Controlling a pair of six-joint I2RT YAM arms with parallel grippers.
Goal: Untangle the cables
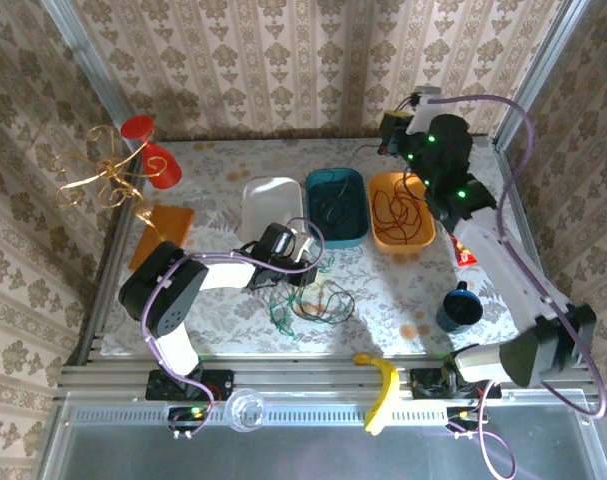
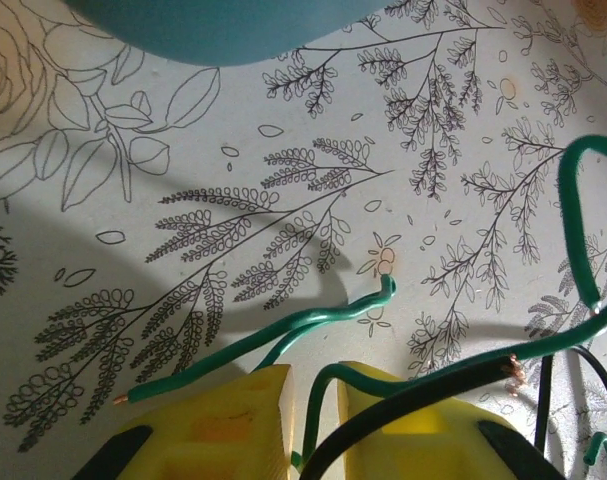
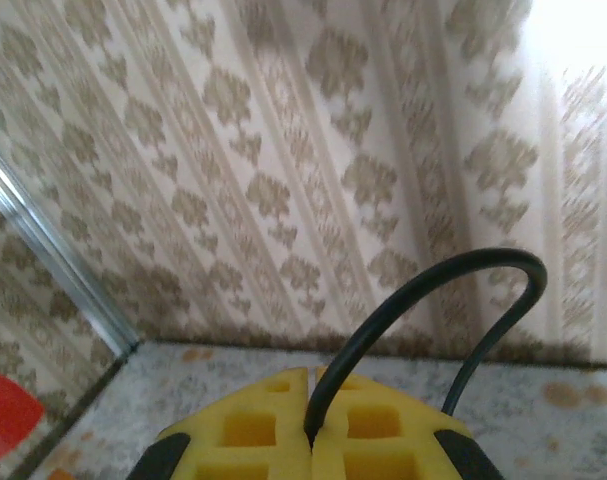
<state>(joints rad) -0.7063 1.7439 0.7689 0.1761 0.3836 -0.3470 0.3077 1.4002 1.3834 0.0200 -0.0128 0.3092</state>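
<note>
Trays: left tray (image 1: 270, 205), middle tray (image 1: 335, 174) and right tray (image 1: 383, 185) side by side on the counter (image 1: 223, 170).
In trays: one cable (image 1: 333, 208) in the middle, a coiled cable (image 1: 395, 212) in the right.
Tangle (image 1: 305, 305): on the counter, before the middle tray.
Left jaws: over the tangle's rear edge.
Right jaws: raised behind the right tray.
Cup (image 1: 461, 308): right of the tangle.
Banana (image 1: 383, 392): nearest edge, between the arm bases.

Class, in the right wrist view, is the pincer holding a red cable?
No, the right pincer clamps a black cable.
</note>
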